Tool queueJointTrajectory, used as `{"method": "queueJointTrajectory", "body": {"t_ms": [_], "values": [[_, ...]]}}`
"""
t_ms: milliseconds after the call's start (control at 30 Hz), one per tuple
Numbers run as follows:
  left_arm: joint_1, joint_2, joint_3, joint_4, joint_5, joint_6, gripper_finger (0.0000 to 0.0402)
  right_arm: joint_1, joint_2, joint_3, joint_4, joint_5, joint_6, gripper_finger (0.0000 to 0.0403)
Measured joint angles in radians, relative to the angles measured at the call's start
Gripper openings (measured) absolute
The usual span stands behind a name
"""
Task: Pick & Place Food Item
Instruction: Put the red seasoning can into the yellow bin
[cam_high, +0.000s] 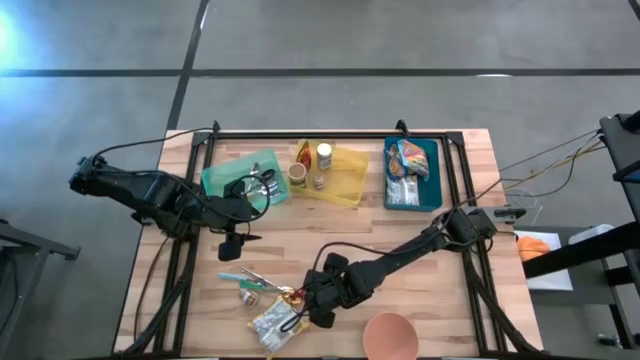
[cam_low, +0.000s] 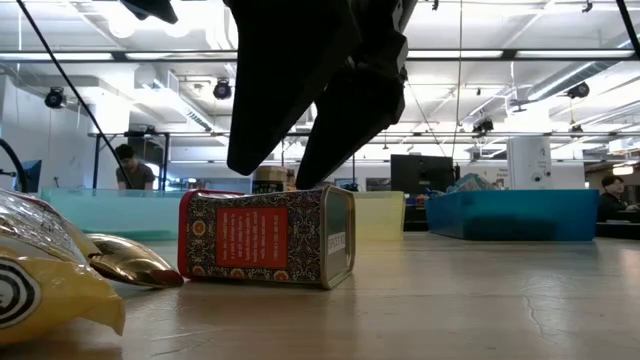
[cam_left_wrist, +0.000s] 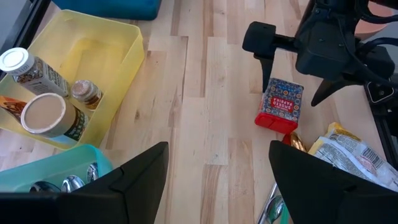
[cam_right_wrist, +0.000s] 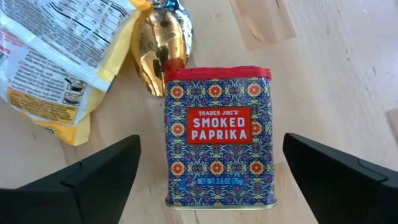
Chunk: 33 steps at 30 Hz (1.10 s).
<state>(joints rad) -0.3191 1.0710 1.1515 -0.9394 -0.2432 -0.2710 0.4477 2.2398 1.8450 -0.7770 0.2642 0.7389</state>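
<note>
Wooden counter (cam_high: 470, 300) carries the paprika tin (cam_right_wrist: 217, 137) lying flat beside a gold spoon; right claw (cam_right_wrist: 211, 180) hovers wide over it, nothing gripped; left claw (cam_left_wrist: 217, 180) waits part-open near the trays; lifting and placing remain.

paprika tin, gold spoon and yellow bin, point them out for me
paprika tin (cam_right_wrist: 217, 137) right wrist view, red label
gold spoon (cam_right_wrist: 157, 53) right wrist view, bowl
yellow bin (cam_left_wrist: 127, 81) left wrist view, side wall
</note>
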Motion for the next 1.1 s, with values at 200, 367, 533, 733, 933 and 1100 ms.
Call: {"method": "queueJointTrajectory", "body": {"t_ms": [200, 367, 533, 733, 933, 1100], "values": [[0.000, 0.000, 0.000, 0.000, 0.000, 0.000, 0.0282, 0.002, 0.000, -0.001, 0.000, -0.004, -0.009, 0.0396], [0.000, 0.000, 0.000, 0.000, 0.000, 0.000, 0.0282, 0.008, 0.000, -0.011, 0.000, -0.003, -0.033, 0.0396], [0.000, 0.000, 0.000, 0.000, 0.000, 0.000, 0.0282, 0.008, 0.000, -0.016, 0.004, -0.003, -0.033, 0.0396], [0.000, 0.000, 0.000, 0.000, 0.000, -0.001, 0.0282, 0.010, 0.001, -0.019, 0.006, 0.000, -0.049, 0.0396], [0.000, 0.000, -0.001, 0.000, 0.000, -0.002, 0.0282, 0.011, 0.039, -0.022, 0.006, 0.001, -0.051, 0.0396], [0.000, 0.000, -0.001, 0.000, 0.000, -0.002, 0.0282, 0.010, 0.079, -0.022, 0.001, 0.000, -0.049, 0.0396]]}}
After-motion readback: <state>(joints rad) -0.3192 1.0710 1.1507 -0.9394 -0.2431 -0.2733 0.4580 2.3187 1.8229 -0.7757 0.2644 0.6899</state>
